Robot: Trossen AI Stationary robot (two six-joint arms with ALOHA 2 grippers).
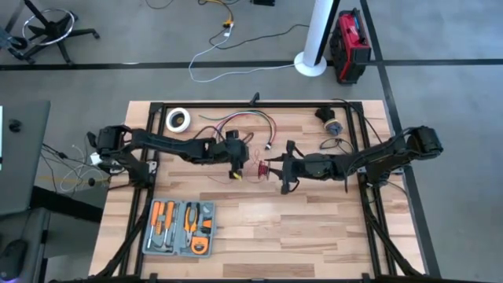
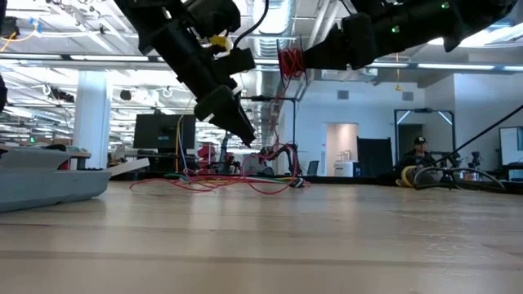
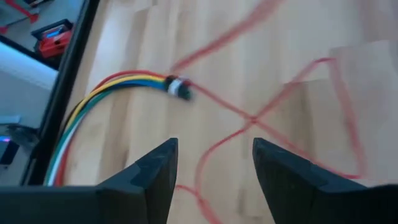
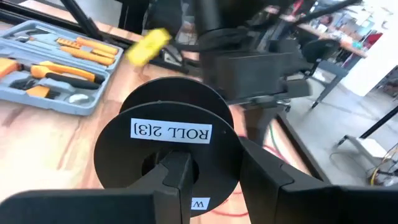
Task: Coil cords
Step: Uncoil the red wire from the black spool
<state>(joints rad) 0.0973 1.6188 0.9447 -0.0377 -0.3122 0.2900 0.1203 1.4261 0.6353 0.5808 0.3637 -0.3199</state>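
Here we take the spool (image 4: 166,140) as our landmark: a black reel labelled "ROLL 2(3)", held off the table near its middle, with red wire (image 2: 290,59) already wound round its core. Our right gripper (image 4: 208,180) is clamped on the spool's flange, one finger at the disc's centre hole and one outside its rim. Our left gripper (image 3: 214,171) hangs just left of the spool, pointing down at the table with its jaws parted to a moderate gap and nothing between them; under it the loose wire crosses itself on the wood, next to a bundle (image 3: 112,87) of coloured leads. In the low view most of the wire lies slack in loops on the table behind and below the spool, so we judge the winding is only partly done. A tool tray (image 1: 180,228) sits well off from the spool, toward the table's front left, and plays no part. Next, we think, the left gripper must drop onto the strand, pinch it, and feed it to the spool without snagging the bundle.
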